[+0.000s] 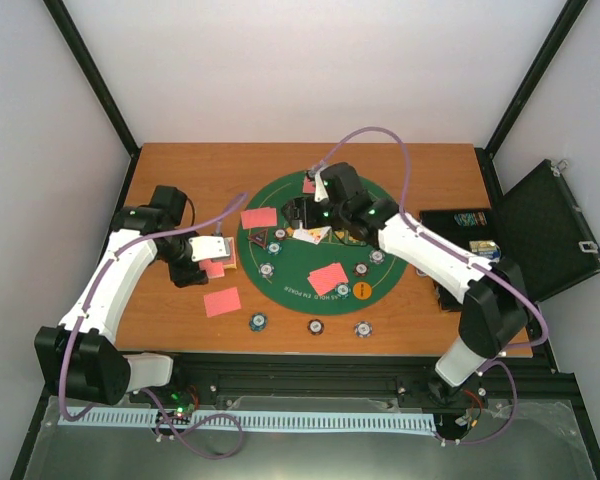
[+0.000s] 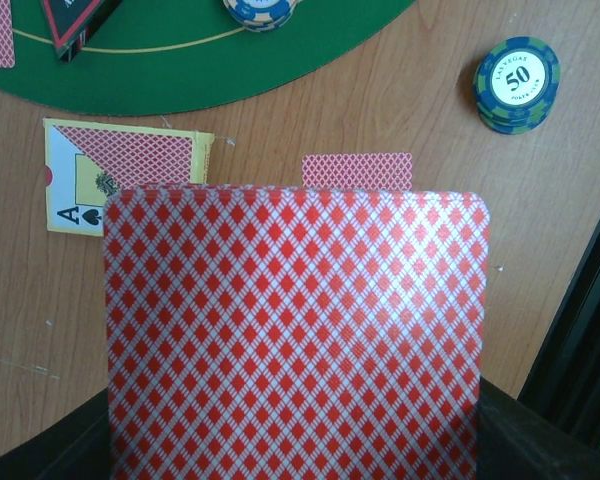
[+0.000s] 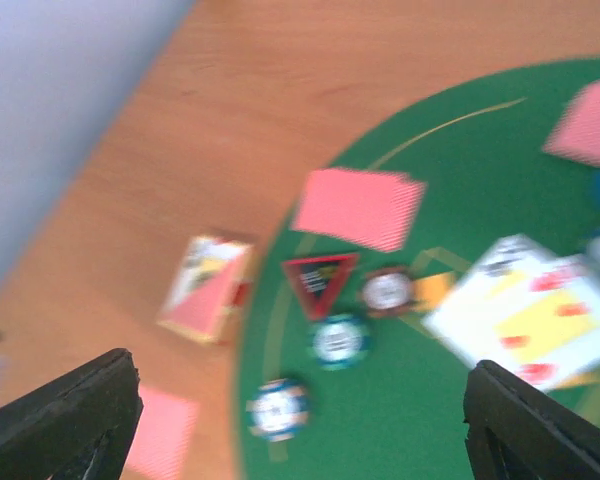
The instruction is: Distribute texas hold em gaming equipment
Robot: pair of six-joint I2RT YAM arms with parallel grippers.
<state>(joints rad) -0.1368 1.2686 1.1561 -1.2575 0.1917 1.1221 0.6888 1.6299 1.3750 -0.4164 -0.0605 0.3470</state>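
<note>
While L hand clamps, card deck btwn fingers.

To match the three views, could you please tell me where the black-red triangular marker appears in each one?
Top external: triangular marker on the green mat's left side.
Left wrist: top-left corner, cut off.
Right wrist: near centre, blurred.
Shared landmark: the mat's edge beside it.

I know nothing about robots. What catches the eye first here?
The round green felt mat mid-table, dotted with small round poker chips and red-backed cards. The left gripper holds a deck of red-backed playing cards that fills its wrist view; the right gripper hovers open above the mat.
</note>
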